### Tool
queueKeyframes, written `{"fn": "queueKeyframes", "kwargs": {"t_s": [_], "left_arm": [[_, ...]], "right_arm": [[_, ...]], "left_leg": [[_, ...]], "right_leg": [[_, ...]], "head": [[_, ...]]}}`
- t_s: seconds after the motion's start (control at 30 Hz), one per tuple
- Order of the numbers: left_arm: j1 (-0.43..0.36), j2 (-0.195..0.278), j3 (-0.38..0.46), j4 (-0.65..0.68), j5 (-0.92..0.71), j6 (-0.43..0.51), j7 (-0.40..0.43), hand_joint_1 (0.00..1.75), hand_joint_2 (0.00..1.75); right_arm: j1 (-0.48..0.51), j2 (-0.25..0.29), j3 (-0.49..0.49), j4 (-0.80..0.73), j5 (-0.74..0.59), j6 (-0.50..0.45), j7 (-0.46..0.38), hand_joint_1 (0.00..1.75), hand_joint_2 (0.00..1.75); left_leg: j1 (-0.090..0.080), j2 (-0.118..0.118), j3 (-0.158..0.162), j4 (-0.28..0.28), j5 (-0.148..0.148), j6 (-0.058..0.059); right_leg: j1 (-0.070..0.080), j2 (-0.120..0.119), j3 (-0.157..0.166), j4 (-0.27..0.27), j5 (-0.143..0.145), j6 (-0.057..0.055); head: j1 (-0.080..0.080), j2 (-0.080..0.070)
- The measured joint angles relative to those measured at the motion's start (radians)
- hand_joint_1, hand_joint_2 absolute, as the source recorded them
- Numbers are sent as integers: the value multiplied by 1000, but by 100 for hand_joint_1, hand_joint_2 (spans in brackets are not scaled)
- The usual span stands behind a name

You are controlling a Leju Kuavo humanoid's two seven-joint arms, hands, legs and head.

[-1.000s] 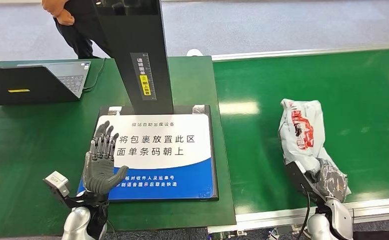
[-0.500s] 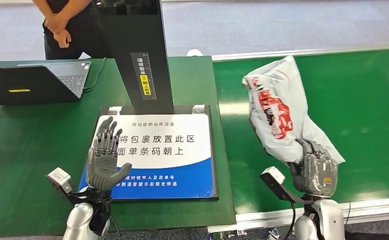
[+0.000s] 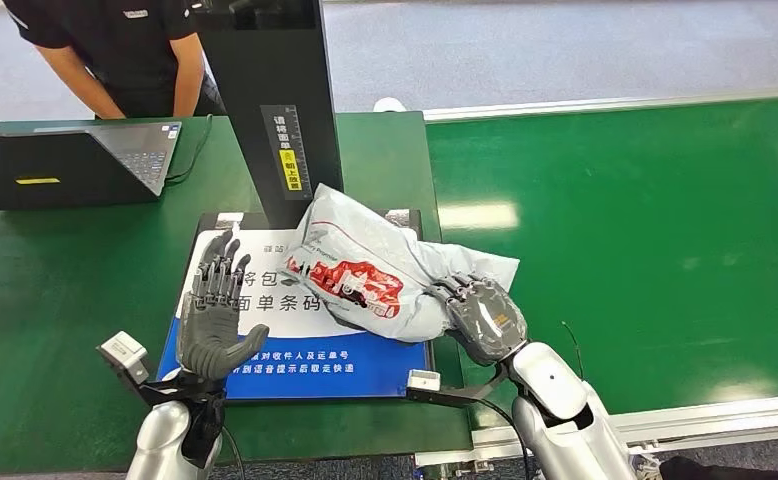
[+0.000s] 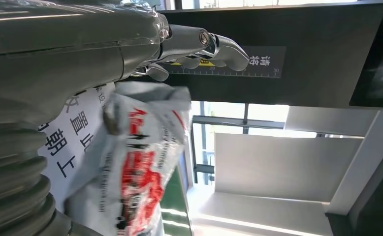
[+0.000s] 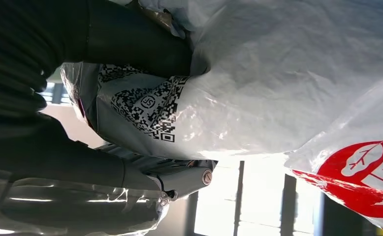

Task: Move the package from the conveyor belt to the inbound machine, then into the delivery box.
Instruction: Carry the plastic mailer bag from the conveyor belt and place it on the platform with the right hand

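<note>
A grey plastic package (image 3: 375,272) with a red print lies over the white and blue plate (image 3: 265,355) of the inbound machine, at the foot of its black column (image 3: 275,100). My right hand (image 3: 480,315) grips the package's near end; the right wrist view shows the hand's dark fingers (image 5: 130,44) wrapped on the bag (image 5: 288,83) beside a QR label. My left hand (image 3: 213,320) stands upright over the plate's left side, fingers spread, holding nothing, a little apart from the package. The left wrist view shows the package (image 4: 135,167) just past my fingers (image 4: 199,46).
The green conveyor belt (image 3: 645,220) runs along the right, bare. An open laptop (image 3: 75,160) sits at the back left of the green table (image 3: 55,300). A person (image 3: 125,50) in a black shirt leans at the table's far edge behind the laptop.
My right hand lifted the package off the belt and carried it left onto the machine's plate. The left hand barely moved. The person behind the table leaned forward.
</note>
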Motion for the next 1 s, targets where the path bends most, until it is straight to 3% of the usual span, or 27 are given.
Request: {"fn": "queueKeyframes", "kwargs": {"t_s": [0.3,0.33,0.47,0.5,0.73,1.0], "left_arm": [[-19,8,-8,8,2,5,0,0,175],[-19,9,-8,8,2,6,0,0,175],[-19,13,-8,8,9,4,0,0,175],[-18,13,-9,8,10,1,0,0,175],[-17,15,-26,8,11,-5,0,0,175],[-15,19,-28,8,15,8,0,0,175]], "right_arm": [[-141,-27,237,154,-85,30,-41,175,175],[-155,-27,256,168,-87,36,-41,167,175],[-230,-27,332,242,-90,51,-12,13,175],[-250,-27,348,266,-92,44,-1,7,175],[-352,-20,396,454,-151,-182,-21,0,175],[-398,23,410,575,-159,-305,8,0,175]], "left_leg": [[0,0,0,0,0,0],[0,0,0,0,0,0],[0,0,0,0,0,0],[0,0,0,0,0,0],[0,0,0,1,1,1],[0,0,0,0,1,1]], "right_leg": [[0,0,0,0,0,0],[0,0,0,0,0,0],[0,0,0,0,0,0],[0,0,0,0,0,0],[0,0,0,0,0,0],[0,0,0,0,0,0]], "head": [[0,0],[0,0],[0,0],[0,0],[0,0],[0,0]]}}
